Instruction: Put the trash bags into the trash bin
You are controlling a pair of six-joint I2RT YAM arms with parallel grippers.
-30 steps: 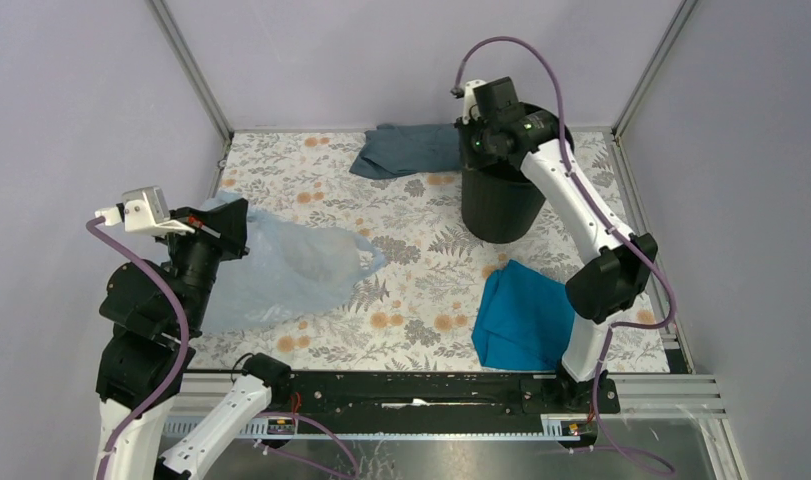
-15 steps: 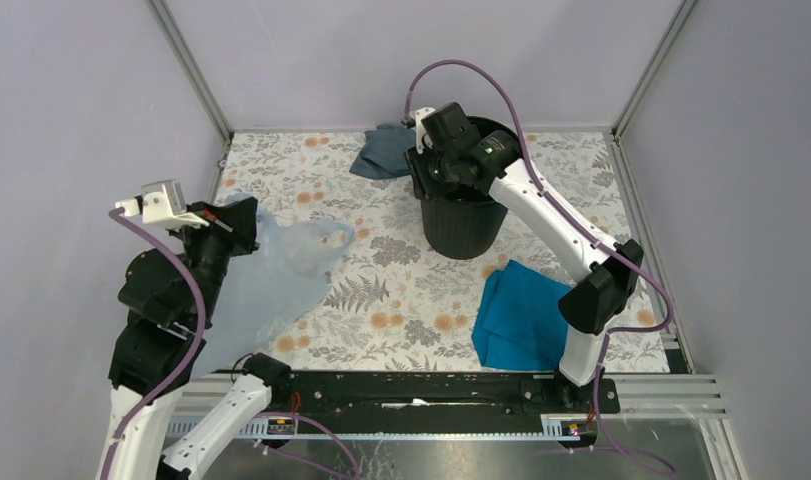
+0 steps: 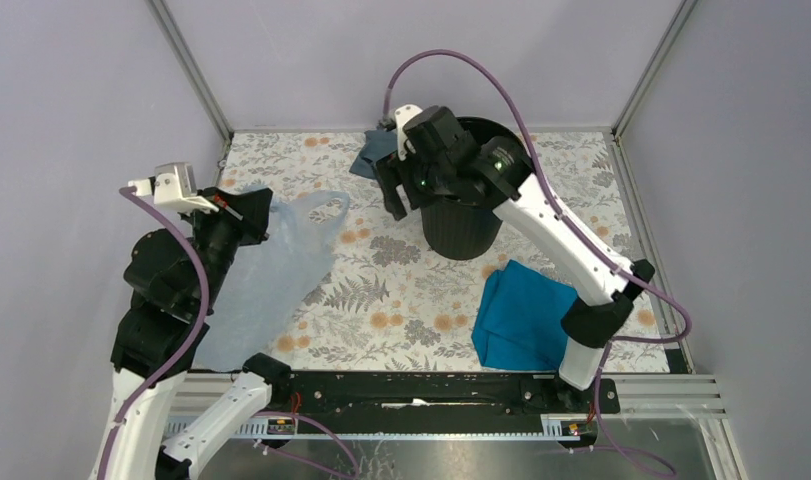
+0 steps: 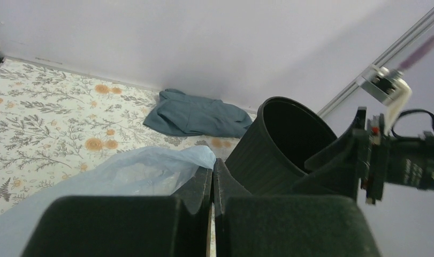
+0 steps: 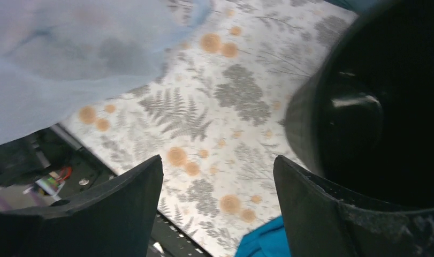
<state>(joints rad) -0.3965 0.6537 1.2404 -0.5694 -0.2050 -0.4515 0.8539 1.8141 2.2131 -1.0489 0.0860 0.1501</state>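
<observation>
The trash bag, thin pale blue film, hangs from my left gripper at the left of the table. In the left wrist view the left gripper is shut, with the trash bag's edge pinched at its tips. The black trash bin stands upright at the back centre. My right gripper hovers open just left of the trash bin, holding nothing. In the right wrist view the right gripper shows only tablecloth between its fingers, with the trash bin on the right and the trash bag at upper left.
A dull grey-blue cloth lies at the back behind the bin. A bright teal cloth lies at the front right, near the right arm's base. Purple walls and metal frame posts enclose the floral tablecloth.
My right gripper dragged the bin leftward, then opened, let go of its rim and swung off its left side. My left gripper carried the bag further back and right.
</observation>
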